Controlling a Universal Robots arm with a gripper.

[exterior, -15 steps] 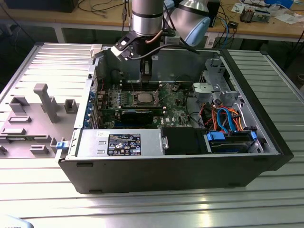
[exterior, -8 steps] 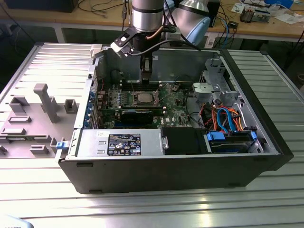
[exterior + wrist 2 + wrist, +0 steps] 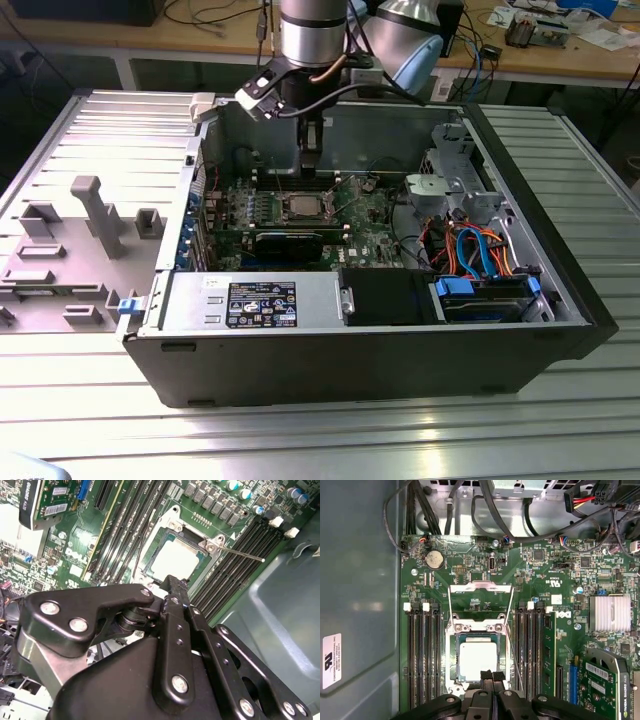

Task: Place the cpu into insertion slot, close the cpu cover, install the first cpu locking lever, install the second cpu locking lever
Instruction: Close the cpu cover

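The cpu [image 3: 478, 660] lies flat in the insertion slot [image 3: 452, 652], silvery top up, on the green board; it also shows in the second wrist view as the cpu [image 3: 175, 560] and in the exterior view as the cpu [image 3: 303, 207]. The cpu cover [image 3: 480, 586] is swung open, tipped back from its hinge, with the board visible through its cut-out. A thin locking lever [image 3: 515, 655] stands free beside the slot. My gripper [image 3: 492, 676] is shut with nothing between its black fingers. It hangs some centimetres above the cpu. In the exterior view the gripper [image 3: 311, 160] points down into the open case.
Long black memory slots [image 3: 422, 655] flank the socket on both sides. A finned silver heatsink [image 3: 608, 612] and a graphics card [image 3: 602, 680] lie to one side. Cables [image 3: 485, 510] run along the case wall. Drive bays with orange and blue cables [image 3: 480, 250] fill the exterior view's right.
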